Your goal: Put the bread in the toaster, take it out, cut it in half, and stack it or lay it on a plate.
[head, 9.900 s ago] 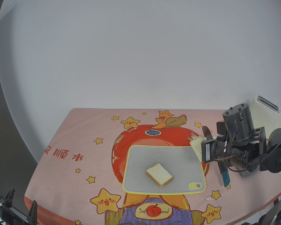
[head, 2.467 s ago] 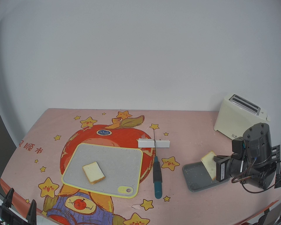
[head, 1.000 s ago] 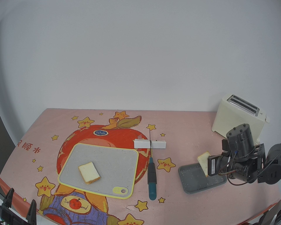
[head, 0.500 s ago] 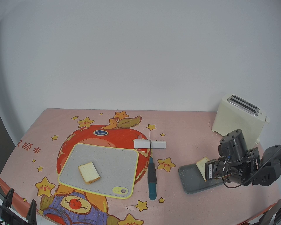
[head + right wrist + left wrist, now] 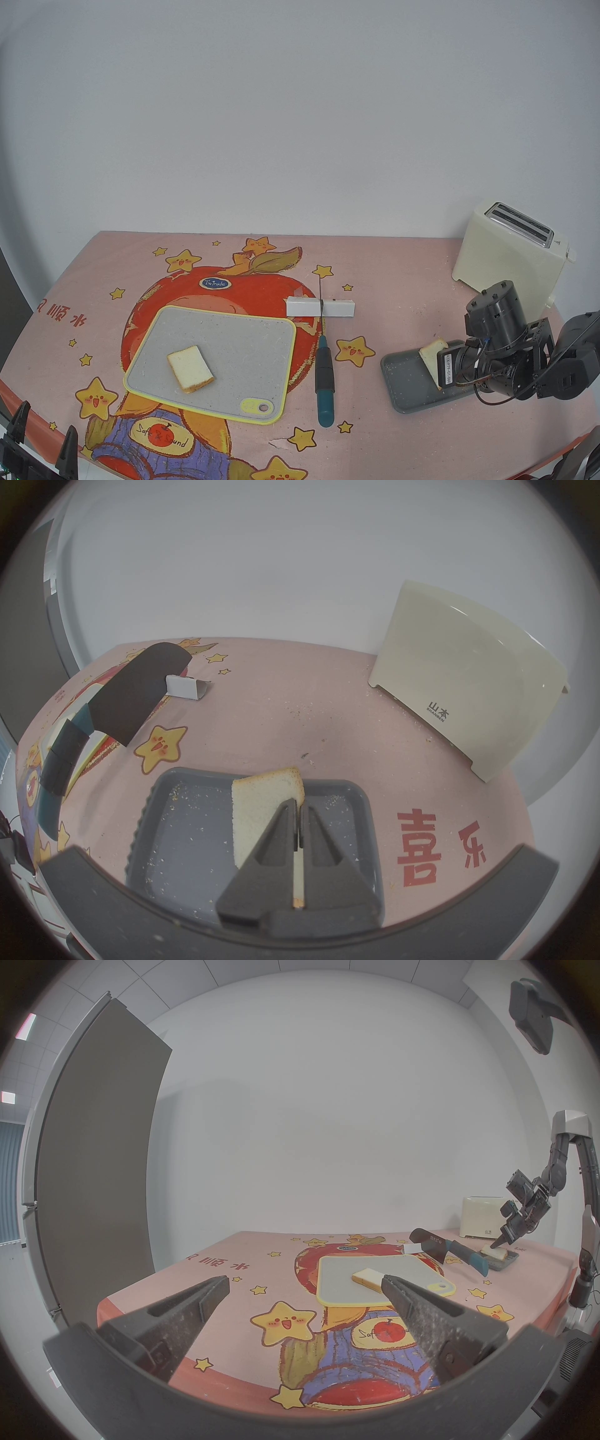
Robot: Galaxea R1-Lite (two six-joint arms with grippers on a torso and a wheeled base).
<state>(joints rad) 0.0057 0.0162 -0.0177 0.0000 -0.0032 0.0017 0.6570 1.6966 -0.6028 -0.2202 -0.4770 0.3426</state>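
Observation:
My right gripper point(image 5: 442, 370) point(image 5: 298, 820) is shut on a half slice of bread point(image 5: 432, 360) point(image 5: 262, 811), held on edge just above the grey plate point(image 5: 406, 381) point(image 5: 181, 849) at the right of the table. The other half slice point(image 5: 190, 369) point(image 5: 370, 1279) lies flat on the grey cutting board point(image 5: 244, 350) point(image 5: 350, 1269). A cream toaster point(image 5: 509, 253) point(image 5: 475, 667) stands behind the plate. The knife point(image 5: 324, 381) point(image 5: 119, 699), with a teal handle, rests in its white holder point(image 5: 320, 307) between board and plate. My left gripper point(image 5: 300, 1310) hangs open off the table's left end.
The table wears a pink cloth with an apple and star print point(image 5: 400, 281). Crumbs dot the plate and the cloth around it. The table's front edge runs close below the plate.
The head camera turned right, bringing toaster and plate into view. My right gripper carried the half slice from the board over to the plate and has lowered it there.

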